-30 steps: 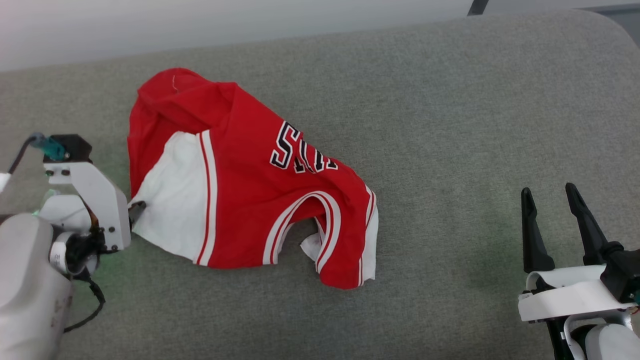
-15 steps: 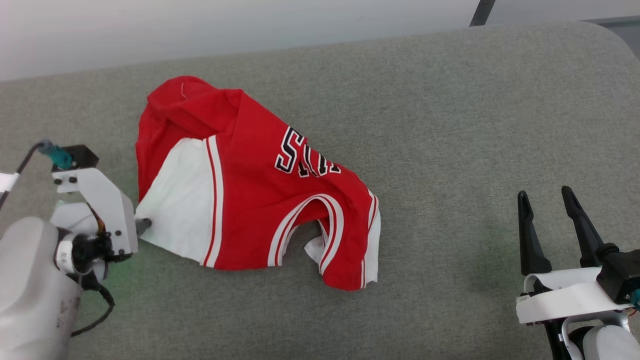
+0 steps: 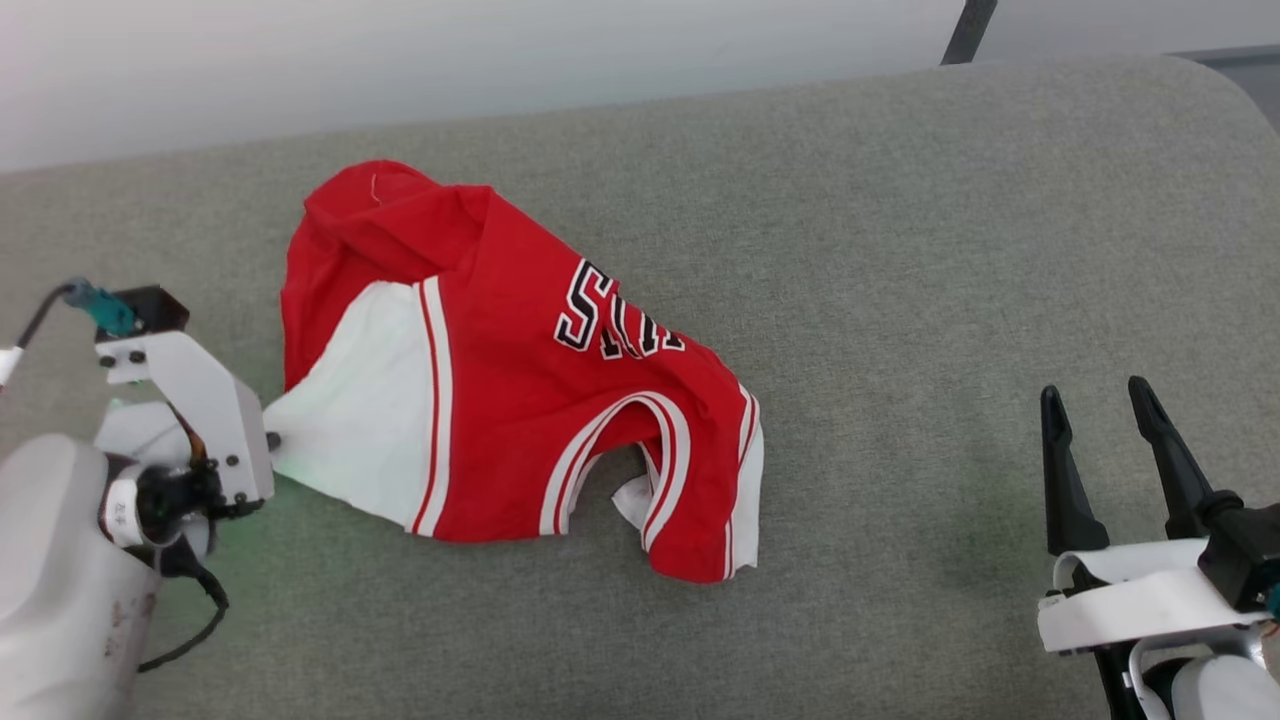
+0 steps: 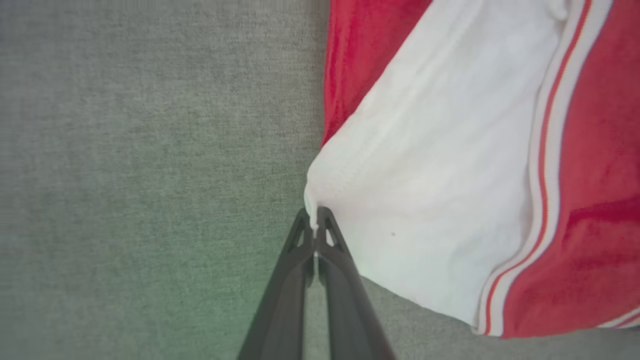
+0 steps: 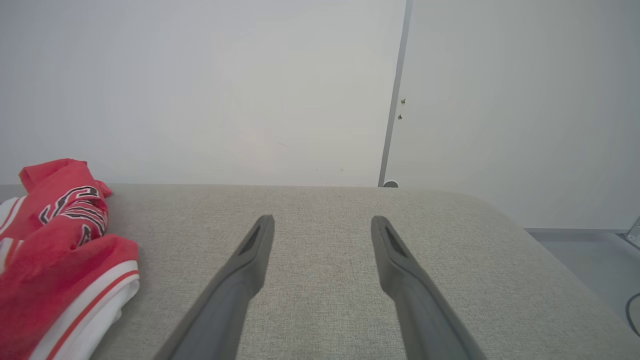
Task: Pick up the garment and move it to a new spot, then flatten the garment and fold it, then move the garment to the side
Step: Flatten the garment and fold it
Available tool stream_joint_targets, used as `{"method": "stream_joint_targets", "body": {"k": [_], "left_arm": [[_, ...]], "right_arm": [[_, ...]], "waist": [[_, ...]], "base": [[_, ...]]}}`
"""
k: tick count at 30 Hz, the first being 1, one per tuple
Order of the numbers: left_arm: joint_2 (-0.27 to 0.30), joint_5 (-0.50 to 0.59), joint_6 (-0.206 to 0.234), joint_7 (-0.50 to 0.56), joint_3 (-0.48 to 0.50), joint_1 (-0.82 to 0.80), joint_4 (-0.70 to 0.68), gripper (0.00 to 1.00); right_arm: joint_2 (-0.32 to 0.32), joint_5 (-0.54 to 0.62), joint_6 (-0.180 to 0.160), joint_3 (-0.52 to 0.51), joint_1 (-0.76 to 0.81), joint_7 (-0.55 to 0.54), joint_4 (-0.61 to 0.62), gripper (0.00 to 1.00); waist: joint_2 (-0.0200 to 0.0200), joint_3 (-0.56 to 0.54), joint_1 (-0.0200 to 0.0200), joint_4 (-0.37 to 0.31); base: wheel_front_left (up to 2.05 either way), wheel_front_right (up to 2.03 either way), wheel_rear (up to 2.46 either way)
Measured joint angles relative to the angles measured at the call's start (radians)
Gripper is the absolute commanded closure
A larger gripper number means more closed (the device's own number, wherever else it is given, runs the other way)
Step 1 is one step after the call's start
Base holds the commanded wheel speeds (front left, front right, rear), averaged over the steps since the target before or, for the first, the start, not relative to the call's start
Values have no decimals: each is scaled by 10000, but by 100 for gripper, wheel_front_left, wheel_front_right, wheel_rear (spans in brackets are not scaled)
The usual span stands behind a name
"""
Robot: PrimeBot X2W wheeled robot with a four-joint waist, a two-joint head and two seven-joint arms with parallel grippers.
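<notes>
Head view: the garment (image 3: 520, 380) lies crumpled on the grey padded worktop (image 3: 900, 250), left of centre, with its black lettering facing up. My left pincer (image 3: 270, 440) is right at the outer edge of the white sleeve (image 3: 360, 420), on the garment's left side. My right pincer (image 3: 1093, 392) sits well apart at the lower right, fingers spread and holding nothing.

Left wrist view: both fingers are pressed together, with a thin sliver of the sleeve's hem (image 4: 312, 207) nipped between the tips. It is only the very corner of the cloth. The rest of the sleeve and the red body fan away to the right, flat on the worktop.

Right wrist view: the fingers stand apart over bare worktop. The garment is a heap at the far left, with a pale wall (image 5: 200, 90) behind.

My worry is the shallow bite. If I lift or drag quickly, the garment's weight and the rough fabric surface could tug the hem free. Even if it holds, the garment hanging from one sleeve corner may bunch up and land twisted, which would make flattening harder.
</notes>
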State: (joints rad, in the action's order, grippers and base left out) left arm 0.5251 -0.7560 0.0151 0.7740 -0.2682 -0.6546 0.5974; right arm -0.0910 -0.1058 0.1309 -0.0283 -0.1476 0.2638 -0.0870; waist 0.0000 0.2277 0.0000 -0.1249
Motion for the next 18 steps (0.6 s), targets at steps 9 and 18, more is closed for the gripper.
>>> {"method": "stream_joint_targets", "body": {"k": [9,18], "left_arm": [[481,-23,589,543,132,416,-1124,100],[1528,109,1586,1436,336,1764,-2878,100]], "right_arm": [[-13,15,0,-150,173,0,-23,0],[-81,13,0,-184,373,0,-113,0]], "waist": [[0,-294,0,281],[0,-640,0,757]], "base": [[0,0,0],[0,0,0]]}}
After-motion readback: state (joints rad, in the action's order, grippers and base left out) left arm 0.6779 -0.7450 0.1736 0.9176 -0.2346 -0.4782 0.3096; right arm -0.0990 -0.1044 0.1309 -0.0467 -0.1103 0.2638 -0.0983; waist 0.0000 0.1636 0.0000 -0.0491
